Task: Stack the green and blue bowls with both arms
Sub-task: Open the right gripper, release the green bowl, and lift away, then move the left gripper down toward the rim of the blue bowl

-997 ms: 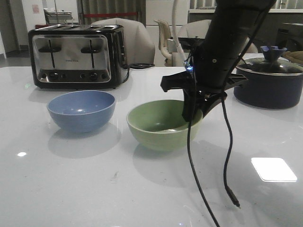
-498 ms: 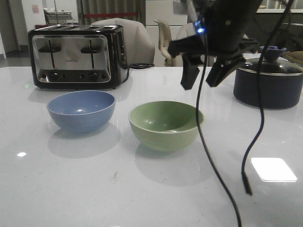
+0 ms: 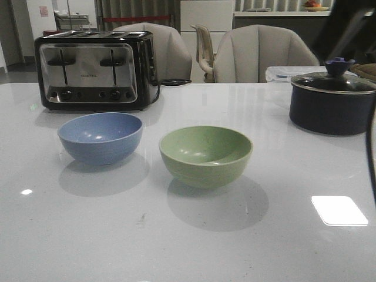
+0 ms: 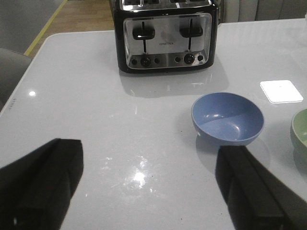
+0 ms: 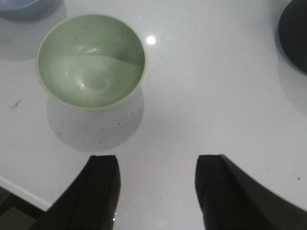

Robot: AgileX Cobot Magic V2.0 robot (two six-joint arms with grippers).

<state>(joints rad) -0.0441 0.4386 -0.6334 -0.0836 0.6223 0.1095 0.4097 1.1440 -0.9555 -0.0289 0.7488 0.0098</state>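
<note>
The pale green bowl (image 3: 205, 154) stands upright and empty at the middle of the white table. The dusty blue bowl (image 3: 100, 137) stands upright and empty to its left, a small gap between them. My left gripper (image 4: 148, 151) is open and empty, high above the table, with the blue bowl (image 4: 227, 118) beyond its fingers. My right gripper (image 5: 157, 160) is open and empty, high above the table, with the green bowl (image 5: 91, 60) beyond its fingers. Only the right gripper shows in the front view.
A chrome toaster (image 3: 94, 69) stands at the back left behind the blue bowl. A dark navy lidded pot (image 3: 332, 101) stands at the back right. Chairs (image 3: 261, 54) stand beyond the table's far edge. A dark cable (image 3: 371, 158) hangs at the right edge.
My right arm rose from the green bowl's rim and moved to the top right of the front view. The green bowl stays on the table, let go. The blue bowl has not moved.
</note>
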